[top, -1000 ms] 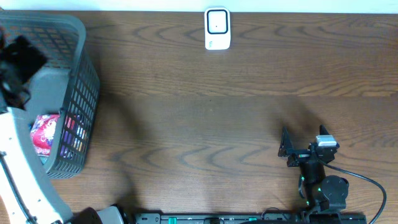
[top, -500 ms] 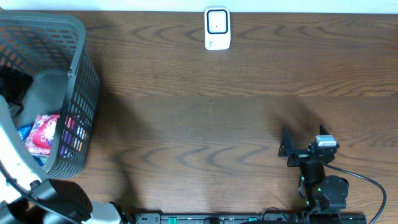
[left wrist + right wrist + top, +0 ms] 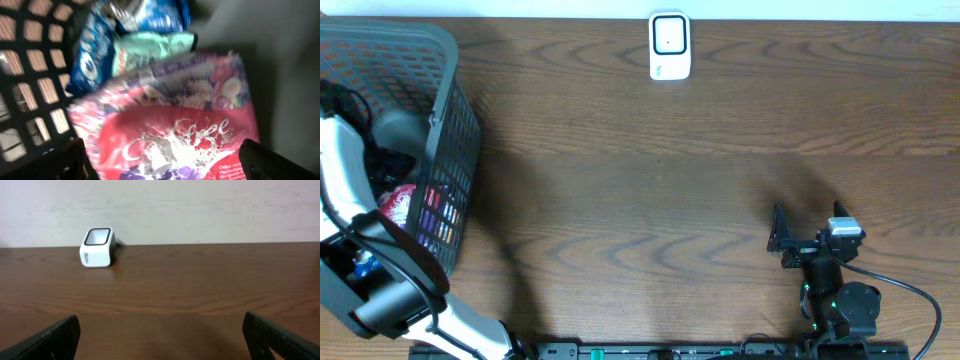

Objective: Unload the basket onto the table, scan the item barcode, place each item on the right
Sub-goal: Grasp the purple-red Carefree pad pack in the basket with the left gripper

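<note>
**Legible markings.** The pink-and-red pouch (image 3: 175, 140) lay inside the basket (image 3: 450, 150) with its printed face up. White script on its red field began with "C" and ended in "ee", the middle blurred. A line of small white print near the frame's lower edge was too blurred to read. The pouch's upper part carried a pale floral pattern, and the lettering there was smeared. A blue pack (image 3: 100, 40) with white lettering and a mint-green pack (image 3: 150, 47) lay beyond the pouch, toward the basket's mesh wall. Neither label could be read. The white scanner (image 3: 669, 46) stood on the desk (image 3: 650, 180), well to the right of the basket at the far edge. The grey mark on its front was illegible.

**Hidden or cut off.** The pouch's lower part ran out of the left wrist view. In the overhead view the left arm (image 3: 350, 200) covered most of the basket's contents, and only a red patch of the pouch showed.

**Hands.** The left hand (image 3: 172, 165) hung inside the basket above the pouch. Its fingers were spread fully and gripped nothing. The right hand (image 3: 808, 215) rested far to the right of the basket at the near side of the desk. It was also fully spread and empty.
</note>
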{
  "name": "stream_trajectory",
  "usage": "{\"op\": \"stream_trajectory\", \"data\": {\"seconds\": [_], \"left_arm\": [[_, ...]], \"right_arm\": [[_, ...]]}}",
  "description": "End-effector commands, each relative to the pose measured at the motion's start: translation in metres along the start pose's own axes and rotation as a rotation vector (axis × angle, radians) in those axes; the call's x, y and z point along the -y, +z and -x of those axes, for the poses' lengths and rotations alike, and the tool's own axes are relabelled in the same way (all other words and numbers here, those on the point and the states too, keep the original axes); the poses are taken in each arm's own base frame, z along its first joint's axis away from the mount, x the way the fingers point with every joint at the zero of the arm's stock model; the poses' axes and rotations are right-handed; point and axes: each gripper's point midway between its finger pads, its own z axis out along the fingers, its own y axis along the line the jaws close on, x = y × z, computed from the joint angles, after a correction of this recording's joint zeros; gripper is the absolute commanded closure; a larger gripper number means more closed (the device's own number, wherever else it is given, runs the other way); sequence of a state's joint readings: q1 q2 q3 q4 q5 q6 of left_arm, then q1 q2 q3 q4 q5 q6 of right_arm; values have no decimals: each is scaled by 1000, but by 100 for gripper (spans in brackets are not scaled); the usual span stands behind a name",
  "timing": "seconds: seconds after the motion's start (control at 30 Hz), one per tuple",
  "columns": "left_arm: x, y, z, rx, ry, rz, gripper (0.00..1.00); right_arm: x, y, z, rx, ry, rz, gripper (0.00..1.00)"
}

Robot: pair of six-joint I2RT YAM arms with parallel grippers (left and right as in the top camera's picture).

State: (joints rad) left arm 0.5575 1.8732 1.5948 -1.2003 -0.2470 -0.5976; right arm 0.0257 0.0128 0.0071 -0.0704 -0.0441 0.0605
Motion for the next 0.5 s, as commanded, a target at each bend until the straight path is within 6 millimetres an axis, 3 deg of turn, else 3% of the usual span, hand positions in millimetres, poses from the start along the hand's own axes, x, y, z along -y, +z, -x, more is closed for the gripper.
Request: {"op": "stream_trajectory", "data": {"seconds": [0.0,0.13,0.47], "left_arm": [[4,13,-14,-15,11,44,2],[6,21,-22,-27,21,56,1],[0,57,-37,-24,33,102,11]], "right_arm": [[0,0,-1,-4,13,-4,1],[0,0,-1,-4,13,-4,1],[0,0,-1,-4,13,-4,1]]}}
